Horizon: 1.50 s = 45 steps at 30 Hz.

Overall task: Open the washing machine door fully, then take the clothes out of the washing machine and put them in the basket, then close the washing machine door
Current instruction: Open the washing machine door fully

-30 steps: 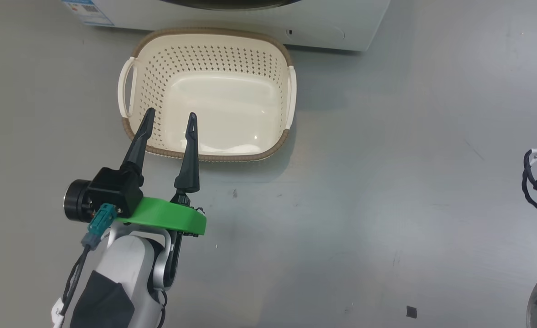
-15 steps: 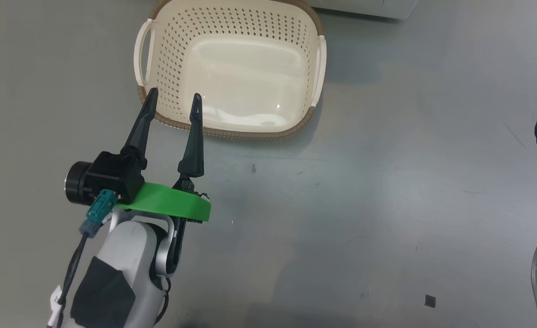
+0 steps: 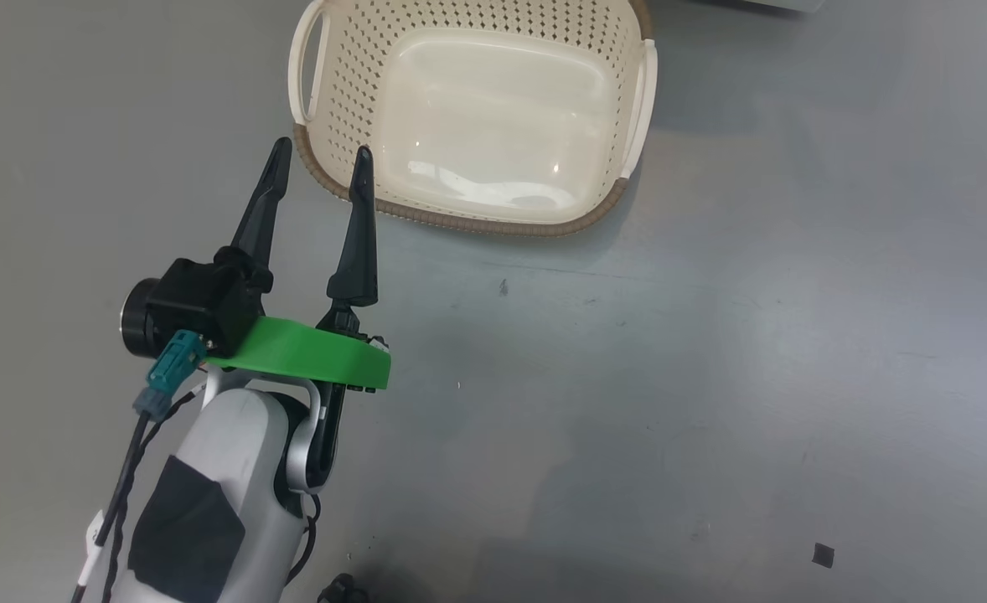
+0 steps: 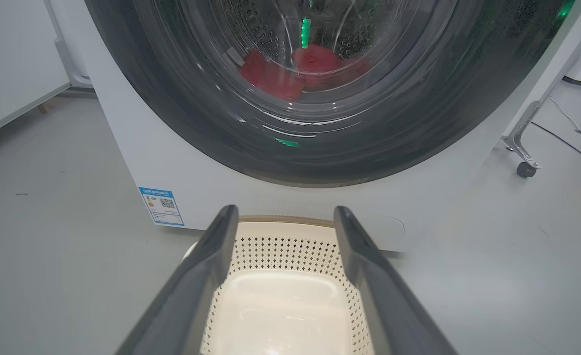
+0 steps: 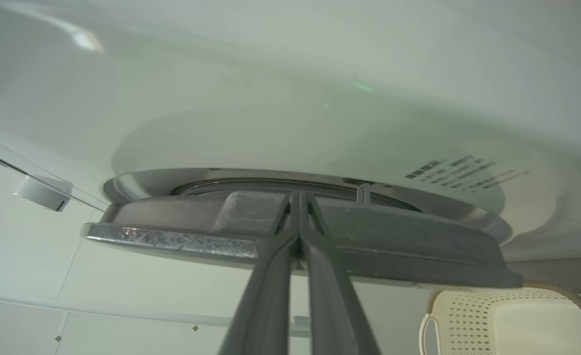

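Note:
The cream basket [image 3: 493, 224] stands empty on the grey floor, just below the washing machine [image 4: 137, 148]. My left gripper [image 3: 321, 149] is open over the basket's near left corner, holding nothing. Its wrist view looks between the fingers [image 4: 206, 276] at the washing machine door [image 4: 182, 113], with red clothes [image 4: 275, 79] behind the glass. My right gripper [image 5: 298, 197] is shut, its tips in a notch at the door's rim [image 5: 394, 246], seen edge-on against the white front [image 5: 271, 123]. Whether it grips the rim is unclear. The basket [image 5: 468, 315] lies below.
A blue label [image 4: 162, 205] sits on the machine's lower left front. A metal leg with a caster [image 4: 522, 148] and a floor cable stand right of the machine. A white panel [image 4: 9, 64] is on the left. A small dark scrap [image 3: 823, 554] lies on the floor.
The head camera has moved: the whole picture has shifted, the basket now sits higher and further right, and the machine's front has left the top edge. The left gripper stays open.

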Motion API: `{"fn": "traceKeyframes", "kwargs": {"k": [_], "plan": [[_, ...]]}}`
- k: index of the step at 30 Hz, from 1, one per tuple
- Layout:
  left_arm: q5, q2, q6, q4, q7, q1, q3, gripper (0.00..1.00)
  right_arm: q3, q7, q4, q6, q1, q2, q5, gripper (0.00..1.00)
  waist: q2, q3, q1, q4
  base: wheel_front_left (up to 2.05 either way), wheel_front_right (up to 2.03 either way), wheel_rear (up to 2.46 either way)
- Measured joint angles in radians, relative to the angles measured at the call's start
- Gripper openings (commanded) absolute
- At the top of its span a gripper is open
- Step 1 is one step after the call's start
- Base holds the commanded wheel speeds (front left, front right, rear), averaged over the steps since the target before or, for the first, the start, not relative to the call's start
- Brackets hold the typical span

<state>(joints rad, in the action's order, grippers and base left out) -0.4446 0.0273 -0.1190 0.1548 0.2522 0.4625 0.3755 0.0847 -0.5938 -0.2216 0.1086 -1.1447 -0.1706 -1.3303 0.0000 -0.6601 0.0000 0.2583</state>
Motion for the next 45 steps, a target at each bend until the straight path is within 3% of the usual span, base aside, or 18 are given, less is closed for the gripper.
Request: {"fn": "traceKeyframes", "kwargs": {"k": [20, 45], "plan": [[-0.030, -0.003, 0.000, -0.001, 0.000, 0.000, -0.003, 1.00, 0.002, -0.047, -0.129, 0.017, -0.115, -0.010, -0.013, 0.00, 0.0000, -0.021, 0.0000, 0.054, 0.00, 0.00, 0.00], [-0.031, -0.003, 0.000, -0.007, 0.000, 0.000, 0.004, 1.00, 0.028, -0.142, -0.296, 0.017, -0.158, -0.020, -0.073, 0.00, 0.0001, 0.009, 0.0000, 0.053, 0.00, 0.00, 0.00]]}}
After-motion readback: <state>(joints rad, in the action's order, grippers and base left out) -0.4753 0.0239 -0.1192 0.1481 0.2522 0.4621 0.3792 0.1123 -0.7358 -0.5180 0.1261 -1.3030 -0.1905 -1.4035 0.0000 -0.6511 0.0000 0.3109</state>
